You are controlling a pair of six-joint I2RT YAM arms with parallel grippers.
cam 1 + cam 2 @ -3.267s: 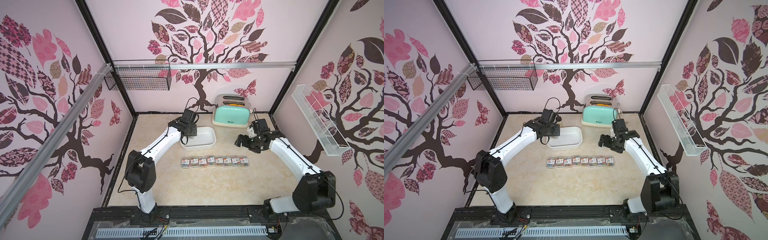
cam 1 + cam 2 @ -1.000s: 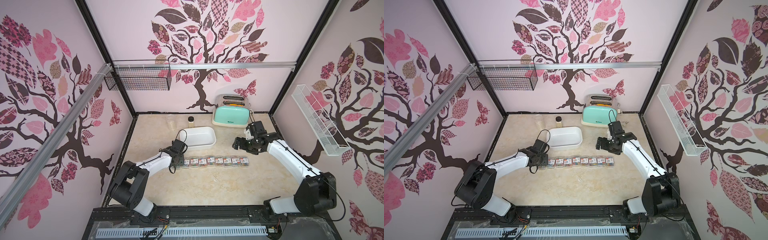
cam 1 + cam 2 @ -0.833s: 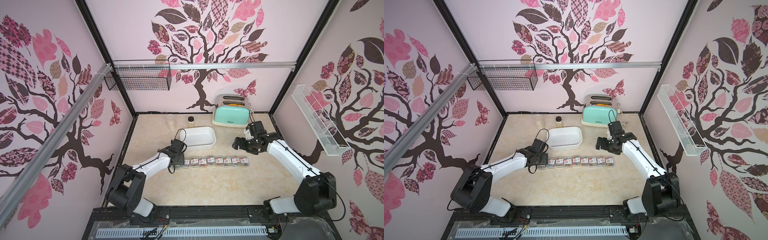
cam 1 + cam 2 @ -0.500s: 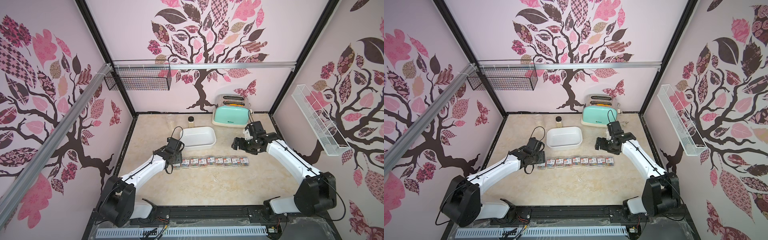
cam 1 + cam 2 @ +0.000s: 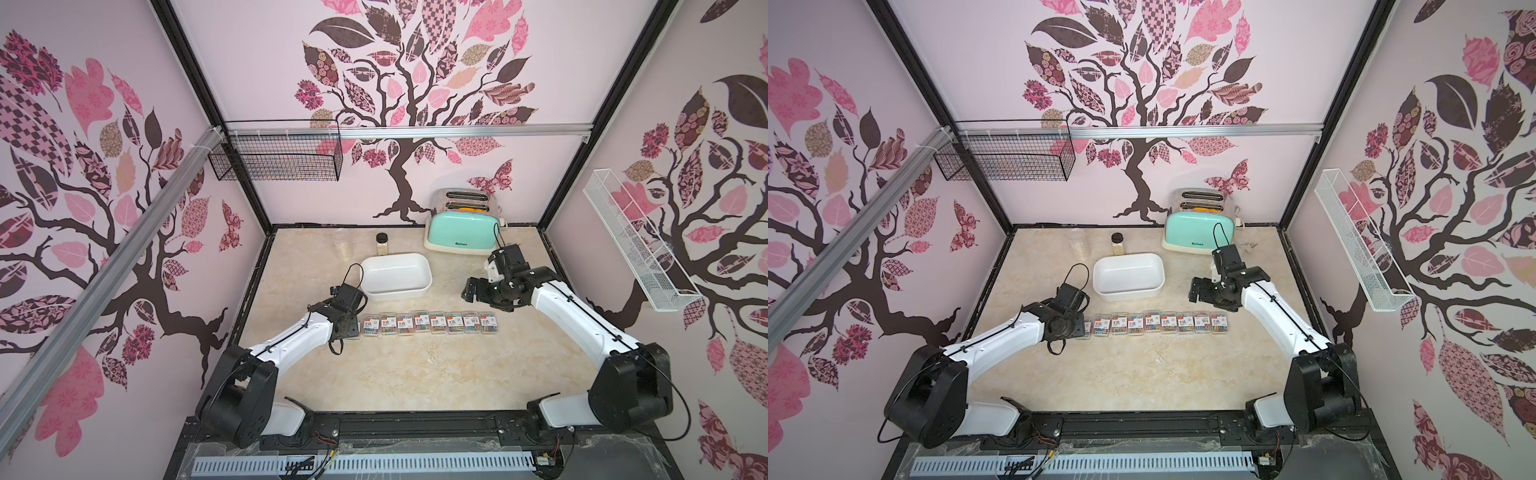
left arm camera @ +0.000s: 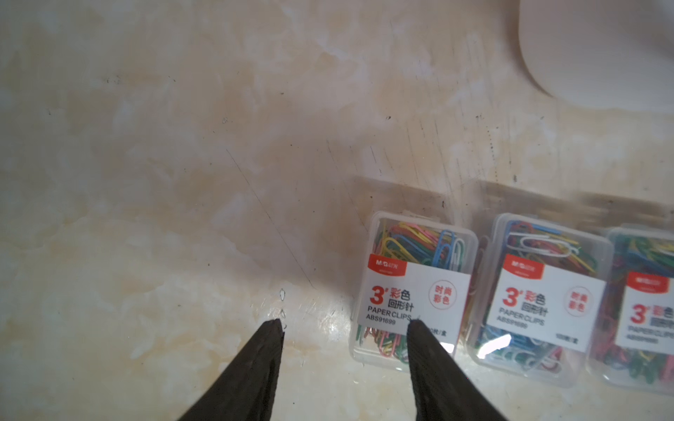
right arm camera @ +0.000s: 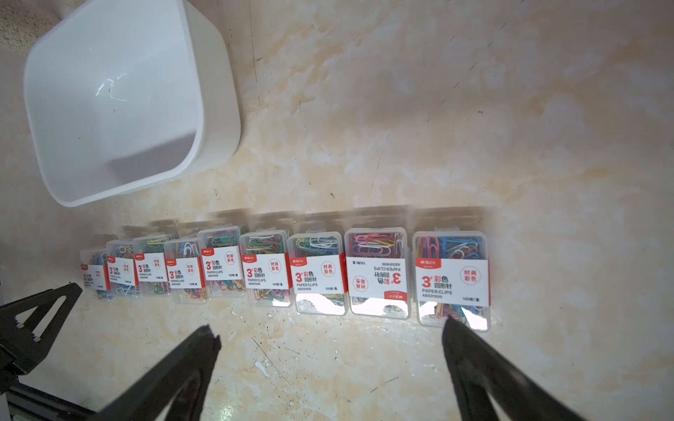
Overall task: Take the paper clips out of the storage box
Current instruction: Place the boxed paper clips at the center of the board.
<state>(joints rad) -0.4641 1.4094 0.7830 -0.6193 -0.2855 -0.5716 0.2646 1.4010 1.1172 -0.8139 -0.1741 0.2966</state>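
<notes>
Clear-cased paper clips (image 7: pixel 317 277) line the bench (image 7: pixel 474 127) outside the storage box (image 7: pixel 219 138); left claw (image 6: pixel 348 322) gapes slightly, right claw (image 7: pixel 330 327) wide, both empty.

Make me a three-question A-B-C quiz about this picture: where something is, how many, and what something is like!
1. Where are the paper clips compared with the storage box?
A) inside it
B) in a row on the table in front of it
C) stacked on top of it

2. How many cases of paper clips are there?
A) five
B) nine
C) twelve

3. The storage box is:
A) empty
B) half full
C) upside down

Answers:
1 B, the cases line up on the table outside the box.
2 B, the right wrist view shows nine labels.
3 A, only its bare white bottom shows.
</notes>
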